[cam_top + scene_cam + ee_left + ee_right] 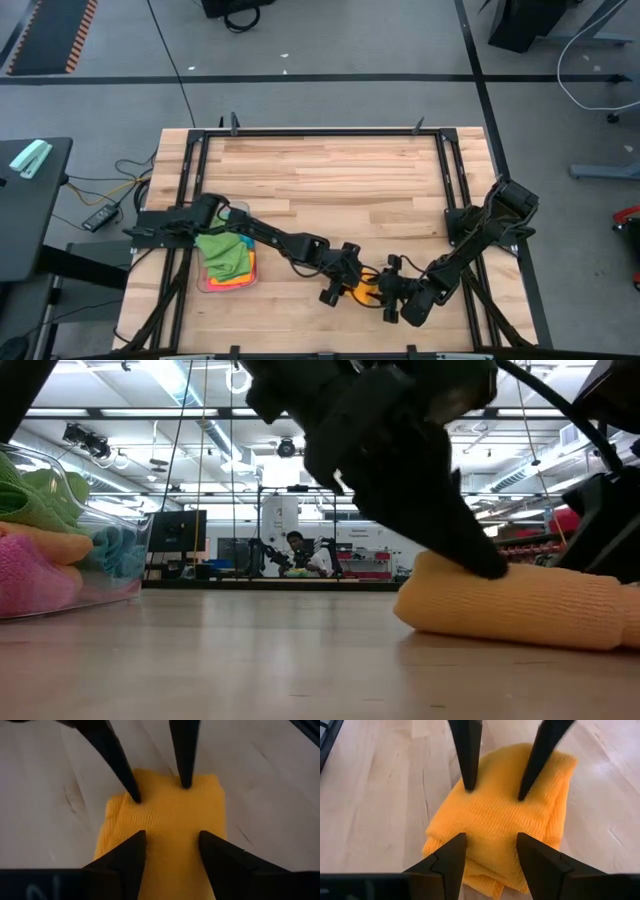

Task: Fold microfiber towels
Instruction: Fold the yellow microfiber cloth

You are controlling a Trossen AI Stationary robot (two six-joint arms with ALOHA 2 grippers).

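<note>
high view: the orange towel lies folded on the wooden table near its near edge, right of centre, between the left gripper and the right gripper, both down on it and covering most of it, so its long axis cannot be told here. the clear tray at the near left holds a green towel atop other colours. low view: the orange towel lies flat at right, its long axis left to right, its right end cut off; a dark gripper presses its top, but which arm it belongs to cannot be told. left wrist view: the left gripper stands spread over the orange towel, fingertips resting on the cloth, not pinching; the other gripper's tips press the opposite edge. right wrist view: the right gripper is likewise spread over the orange towel, whose stacked layers show at one edge.
</note>
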